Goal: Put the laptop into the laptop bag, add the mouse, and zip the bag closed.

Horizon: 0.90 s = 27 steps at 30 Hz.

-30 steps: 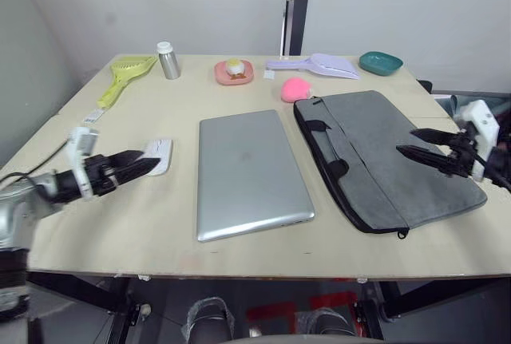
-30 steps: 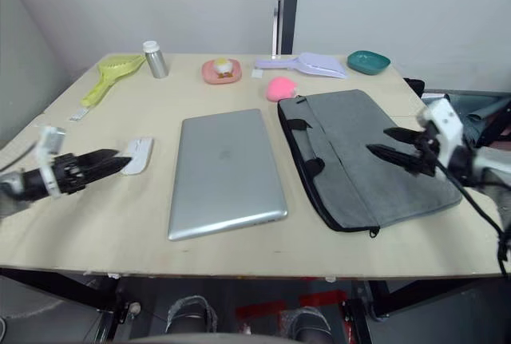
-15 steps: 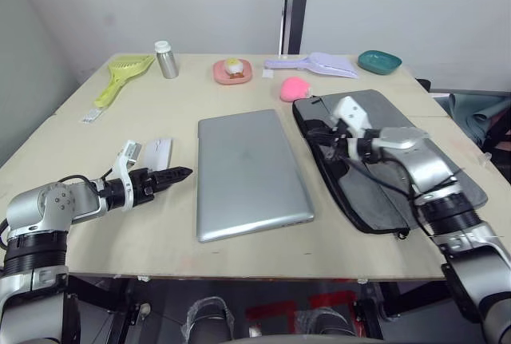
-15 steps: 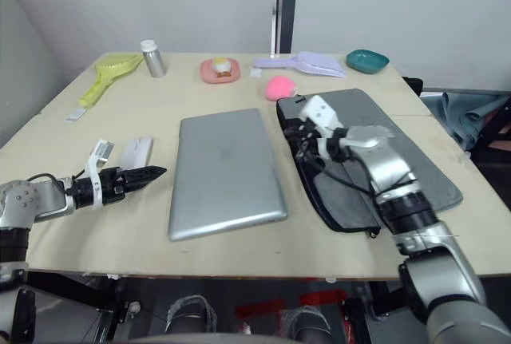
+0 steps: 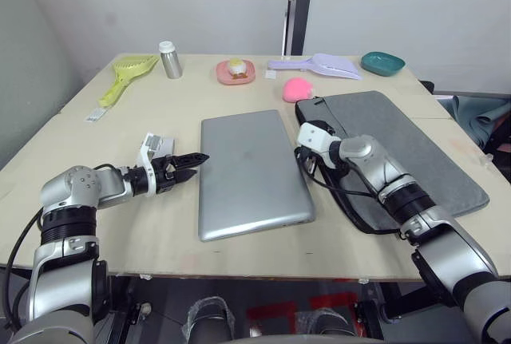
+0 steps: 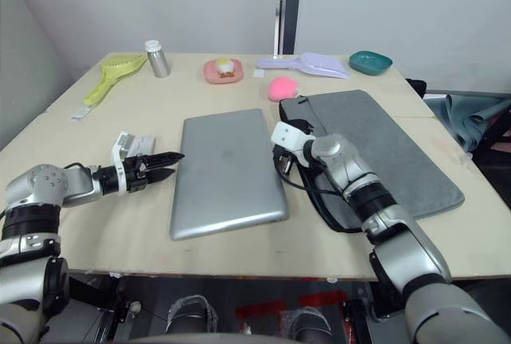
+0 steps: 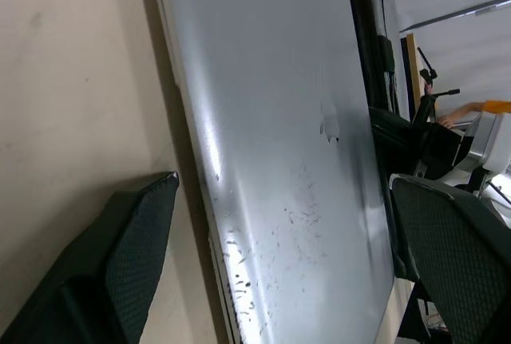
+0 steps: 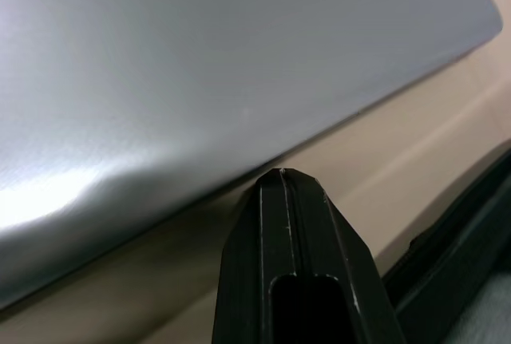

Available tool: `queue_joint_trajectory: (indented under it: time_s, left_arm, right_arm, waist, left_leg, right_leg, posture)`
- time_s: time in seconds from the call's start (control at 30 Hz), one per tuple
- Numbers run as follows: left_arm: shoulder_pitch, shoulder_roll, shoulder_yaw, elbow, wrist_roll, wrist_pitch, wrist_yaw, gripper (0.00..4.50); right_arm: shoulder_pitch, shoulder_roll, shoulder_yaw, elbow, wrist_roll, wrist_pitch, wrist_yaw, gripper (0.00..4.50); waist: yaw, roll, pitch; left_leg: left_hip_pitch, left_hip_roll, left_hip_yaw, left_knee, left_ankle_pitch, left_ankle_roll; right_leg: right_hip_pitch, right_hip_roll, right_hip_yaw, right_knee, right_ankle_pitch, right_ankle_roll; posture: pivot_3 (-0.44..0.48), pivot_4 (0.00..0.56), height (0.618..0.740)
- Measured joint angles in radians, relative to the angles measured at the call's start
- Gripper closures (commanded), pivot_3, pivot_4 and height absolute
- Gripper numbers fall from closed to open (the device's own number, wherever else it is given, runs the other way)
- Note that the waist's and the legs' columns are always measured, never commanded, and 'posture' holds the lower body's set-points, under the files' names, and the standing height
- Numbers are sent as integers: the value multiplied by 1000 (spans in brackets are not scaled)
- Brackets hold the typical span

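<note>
Here the left gripper (image 5: pixel 200 157) is being held low over the counter (image 5: pixel 144 224) at the laptop's left long edge, its jaws spread apart and empty, one tip on each side of that edge in the left wrist view. The right gripper (image 8: pixel 279 178) is being presented at the laptop's right long edge, its jaws pressed together with nothing between them, the tip just short of the metal.

The laptop (image 5: pixel 249 170) is lying flat and closed between the two grippers. The laptop bag (image 5: pixel 407 152) is lying flat just beyond the laptop's right edge, its black handles toward the laptop. The mouse (image 5: pixel 160 145) is partly hidden behind the left wrist, just off the laptop's left side.

A slip is being risked: with clenched jaws on the right, the thin smooth lid could only be pushed, not lifted, and the laptop could be skated toward the mouse. The bag's mouth cannot be told as open, so the laptop's corner may be caught on the trim.
</note>
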Motion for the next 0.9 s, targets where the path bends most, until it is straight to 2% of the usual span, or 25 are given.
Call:
queue_joint_trajectory:
  time_s: [0.13,0.3,0.5,0.83,0.9]
  left_arm:
    - [0,4,-49,11,26,-35,-48,0]
    - [5,11,-67,12,51,-43,-76,0]
    - [26,11,-66,-18,49,-30,-83,0]
    - [44,3,-34,-48,32,-13,-87,0]
    - [46,0,-30,-51,33,-12,-87,538]
  right_arm:
    - [-18,24,11,46,-57,-35,-15,4484]
    - [-22,55,5,59,-79,-39,-12,4484]
    - [-22,108,-29,57,-61,-11,19,4484]
    - [-22,115,-42,52,-58,-4,42,4484]
    - [-22,115,-46,52,-58,-4,47,4500]
  waist:
    - [1,2,-2]
    - [-7,3,-3]
    - [-12,7,-5]
    - [-10,7,-5]
    - [-10,7,-5]
  left_leg:
    - [3,-1,0,0,0,1]
    - [13,-1,1,-4,-2,1]
    - [13,-1,2,-7,-2,1]
    - [14,-2,2,-16,-2,1]
    - [14,-2,2,-17,-2,1]
  right_leg:
    - [4,-1,0,-1,0,0]
    - [11,-1,1,-2,0,0]
    - [11,-1,1,-6,-1,-1]
    - [14,-1,-1,-18,-1,-1]
    - [14,-1,-2,-18,-1,-1]
  posture:
    - [0,150,740]
    - [0,150,740]
    - [0,150,740]
    - [0,150,740]
    - [0,150,740]
